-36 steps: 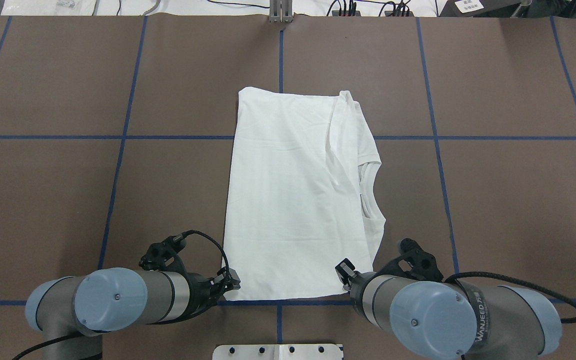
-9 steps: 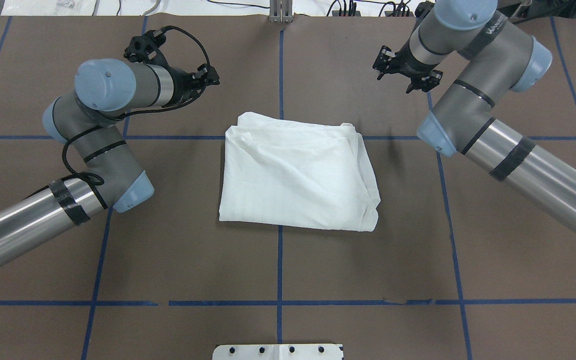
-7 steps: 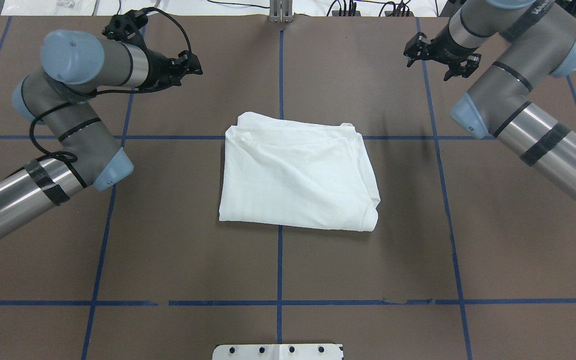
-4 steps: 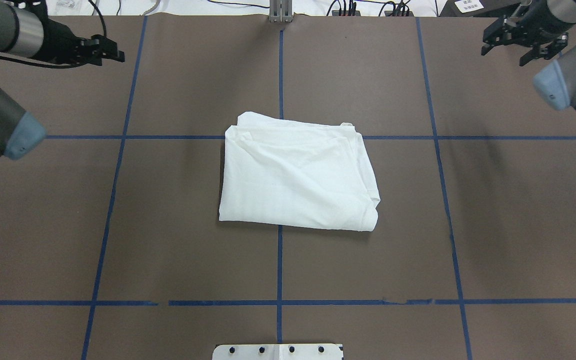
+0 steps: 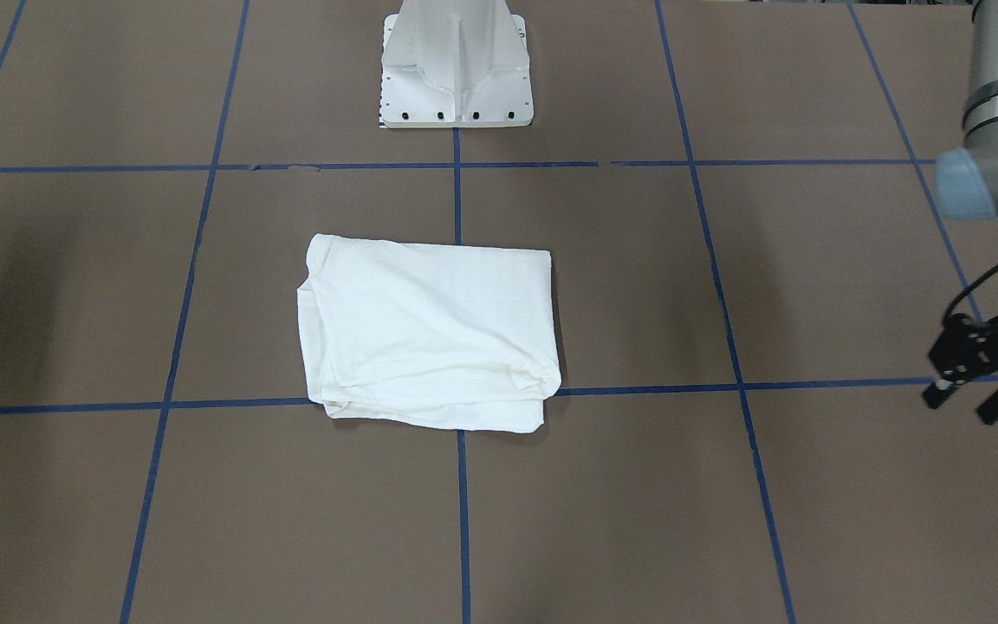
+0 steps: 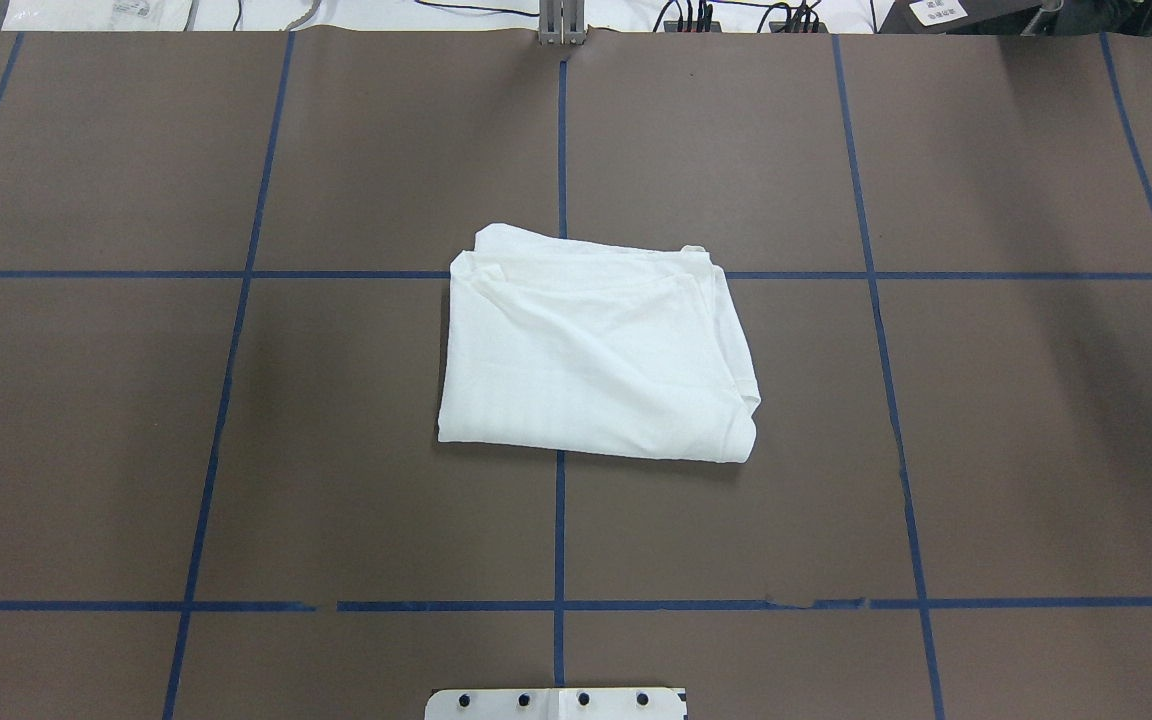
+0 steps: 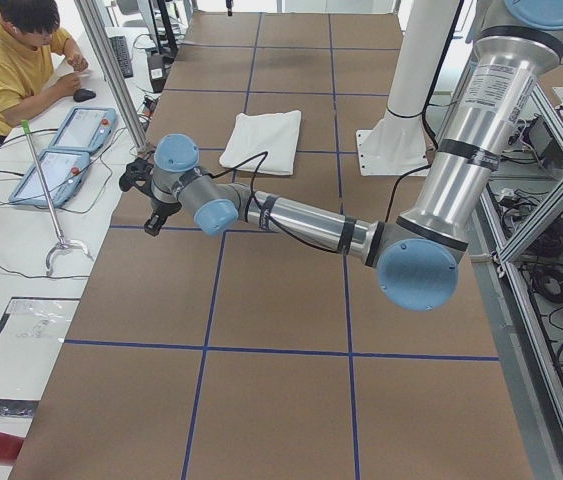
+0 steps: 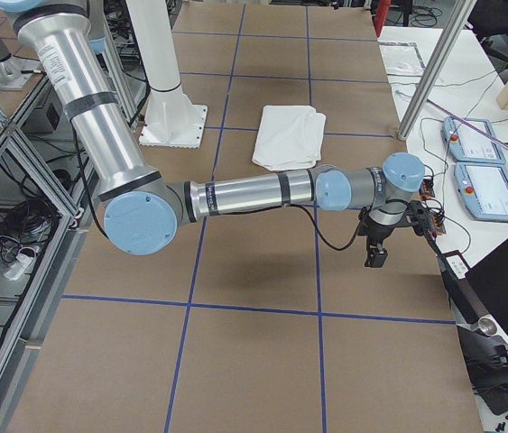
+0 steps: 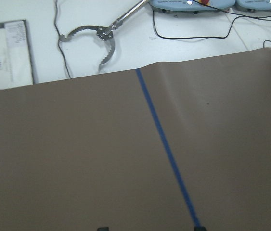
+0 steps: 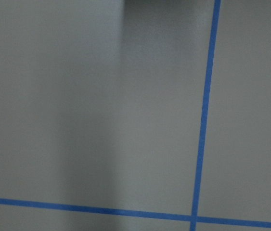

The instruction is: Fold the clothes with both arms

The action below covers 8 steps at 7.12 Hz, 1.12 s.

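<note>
**Shirt folded at table centre; both arms stood well clear**

We find the table (image 6: pixel 236 450) carrying one task item only. The two arms are the largest things over it. The left arm (image 7: pixel 301 222) reaches out high toward the far left corner, and the right arm (image 8: pixel 244 194) reaches toward the far right corner. We judge this placement deliberate. It leaves the whole middle of the table open and puts no link over the cloth, as we would expect once a fold has been laid down.

The white T-shirt (image 6: pixel 596 360) lies flat at the centre of the table, across the middle tape line and well apart from every edge. It forms a compact, roughly rectangular stack, with layered edges showing along its far side and its right side. Neither collar nor print can be seen. We judge the folding complete or nearly so, though the far corners sit a little unevenly.

The left gripper (image 5: pixel 960 407) hangs near the far left corner. Its fingers are spread with nothing between them, and they touch neither cloth nor table. The wrist view confirms bare table between the two tips.

The right gripper (image 8: pixel 396 240) sits at the far edge near the right corner, well apart from the shirt. We cannot tell how far its fingers are parted, since only a side view and a sliver overhead show it. It carries no cloth.
</note>
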Tool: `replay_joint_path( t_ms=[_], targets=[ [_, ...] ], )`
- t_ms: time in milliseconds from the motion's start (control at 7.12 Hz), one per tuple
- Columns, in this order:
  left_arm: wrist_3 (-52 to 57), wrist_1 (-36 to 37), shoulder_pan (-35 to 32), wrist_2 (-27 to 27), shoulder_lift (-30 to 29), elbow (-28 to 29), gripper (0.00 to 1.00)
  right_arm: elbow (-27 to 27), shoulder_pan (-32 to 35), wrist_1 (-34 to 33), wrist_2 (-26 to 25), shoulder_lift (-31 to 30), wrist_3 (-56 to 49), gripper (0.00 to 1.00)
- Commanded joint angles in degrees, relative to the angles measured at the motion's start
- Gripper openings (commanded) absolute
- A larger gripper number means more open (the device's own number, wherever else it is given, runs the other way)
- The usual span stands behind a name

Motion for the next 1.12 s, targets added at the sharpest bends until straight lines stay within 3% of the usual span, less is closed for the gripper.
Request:
replay_joint_path(
  t_ms=[0,140,421,561,702,982],
  targets=[
    [7.1,9.0,-4.1,0.1,3.4,-4.8,0.69,0.3,0.4,-2.0,-7.9,-0.7,-3.8,1.00],
    [7.1,9.1,-3.9,0.3,4.1,-5.4,0.69,1.5,0.8,-2.1,-11.3,-0.9,-3.8,1.00],
    [7.1,9.2,-3.7,0.3,4.9,-5.4,0.73,2.2,0.7,-1.7,-12.5,-2.2,-4.0,1.00],
    [7.1,8.9,-3.7,0.3,6.3,-5.6,0.85,2.3,0.7,-1.7,-12.7,-2.3,-6.1,1.00],
    [7.1,9.0,-3.7,-0.3,6.5,-6.6,0.99,3.3,0.7,-1.9,-12.1,-2.3,-6.7,1.00],
    [7.1,9.6,-3.7,-0.4,6.9,-6.8,0.99,5.8,0.7,-2.4,-8.2,-4.7,-6.4,1.00]
  ],
)
